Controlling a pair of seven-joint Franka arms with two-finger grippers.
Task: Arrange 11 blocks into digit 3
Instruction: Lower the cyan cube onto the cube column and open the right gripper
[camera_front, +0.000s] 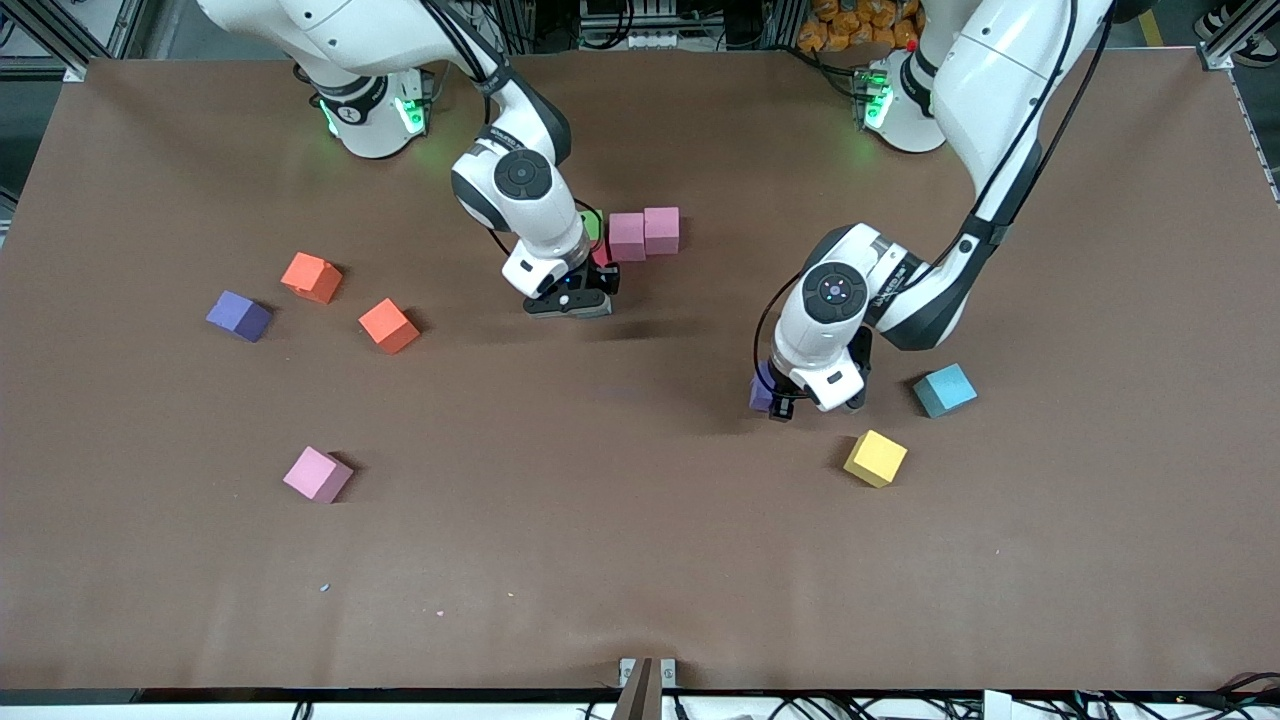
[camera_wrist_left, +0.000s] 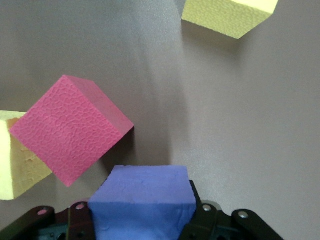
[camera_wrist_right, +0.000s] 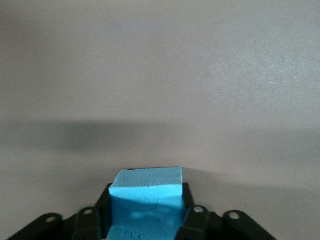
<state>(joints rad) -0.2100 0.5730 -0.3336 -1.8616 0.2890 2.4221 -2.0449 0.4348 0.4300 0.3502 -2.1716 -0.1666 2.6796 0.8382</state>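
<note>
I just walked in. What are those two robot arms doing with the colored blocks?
They're arranging blocks. The left gripper holds a purple block. The right gripper has a light blue block between its fingers, beside two pink blocks. Other blocks lie scattered on the table.

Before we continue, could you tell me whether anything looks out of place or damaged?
Nothing looks damaged. The loose pink block and yellow block sit askew, unplaced, and tiny pale specks dot the table near the front camera.
</note>
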